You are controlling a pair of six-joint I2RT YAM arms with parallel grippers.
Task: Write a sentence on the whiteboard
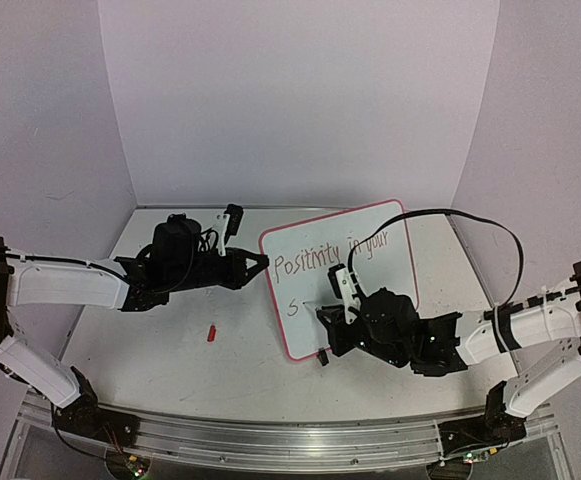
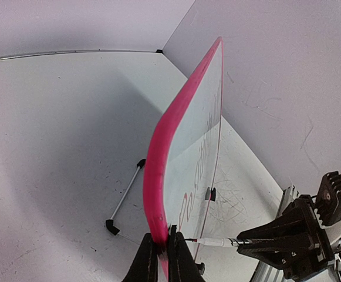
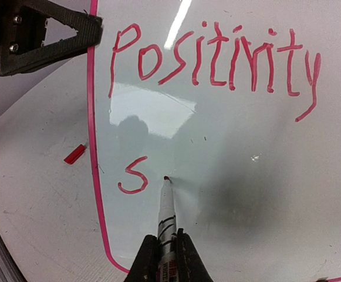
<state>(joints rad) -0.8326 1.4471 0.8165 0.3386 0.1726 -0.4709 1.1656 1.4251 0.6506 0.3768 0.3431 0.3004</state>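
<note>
The whiteboard with a pink-red frame stands tilted on the table. The sentence on it in red reads "Positivity in your" on the top line, with a lone "S" below. My left gripper is shut on the board's left frame edge, jaws pinching it. My right gripper is shut on a white marker. Its red tip touches the board just right of the "S". In the top view my right gripper is at the board's lower left.
A red marker cap lies on the table left of the board and also shows in the right wrist view. A thin metal rod with black ends lies behind the board. Walls close the back and sides.
</note>
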